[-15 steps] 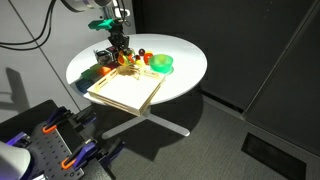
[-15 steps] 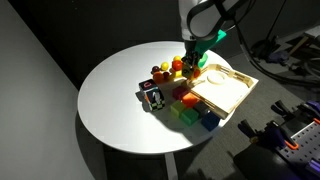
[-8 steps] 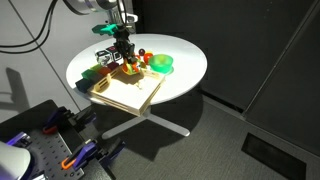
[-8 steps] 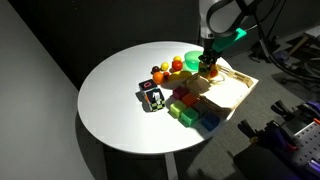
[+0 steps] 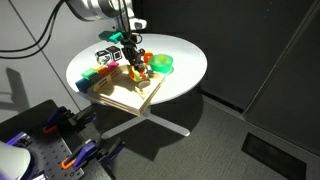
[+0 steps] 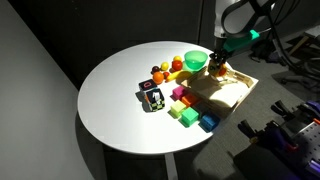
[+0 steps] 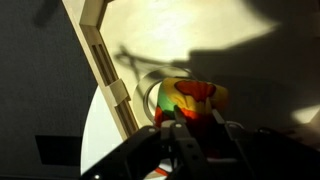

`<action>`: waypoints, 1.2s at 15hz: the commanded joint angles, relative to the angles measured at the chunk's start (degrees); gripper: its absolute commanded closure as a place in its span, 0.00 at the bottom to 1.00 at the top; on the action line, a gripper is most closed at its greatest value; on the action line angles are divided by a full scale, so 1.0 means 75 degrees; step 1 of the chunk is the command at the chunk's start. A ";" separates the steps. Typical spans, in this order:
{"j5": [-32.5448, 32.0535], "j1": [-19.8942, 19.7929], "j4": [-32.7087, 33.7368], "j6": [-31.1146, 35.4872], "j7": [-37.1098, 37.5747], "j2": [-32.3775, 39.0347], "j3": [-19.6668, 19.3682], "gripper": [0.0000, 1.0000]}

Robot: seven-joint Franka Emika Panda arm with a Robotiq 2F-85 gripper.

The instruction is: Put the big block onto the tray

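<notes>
step: placing | my jaws clamped on the big block (image 7: 190,98) | block hangs over the tray (image 7: 100,50), inside its rim | next, I judge: lower onto the wood, then part jaws

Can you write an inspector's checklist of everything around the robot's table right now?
Surface: round white table on a single leg.
Job's things: the big block, yellow and orange-red, is held over the tray. I cannot tell whether it touches the wood.
Clutter: green round dish, dark grey cube and coloured blocks, all beside the tray.
Grippers: the tool is shut on the big block.
Cables: black cable hanging behind the table.
Surroundings: dark walls, grey floor, and a stand with orange clamps near the table.
</notes>
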 commanded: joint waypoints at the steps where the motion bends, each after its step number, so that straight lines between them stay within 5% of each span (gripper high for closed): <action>1: -0.0151 -0.0117 -0.0342 0.0338 0.0192 -0.0249 -0.0099 0.92; 3: -0.0164 -0.0134 -0.0396 0.0413 0.0200 -0.0252 -0.0168 0.92; 5: -0.0166 -0.0130 -0.0460 0.0493 0.0203 -0.0300 -0.0212 0.47; 11: -0.0114 -0.0085 -0.0595 0.0546 0.0060 -0.0634 -0.0085 0.01; 18: -0.0062 0.0019 -0.0708 0.0589 0.0037 -0.1223 0.0348 0.00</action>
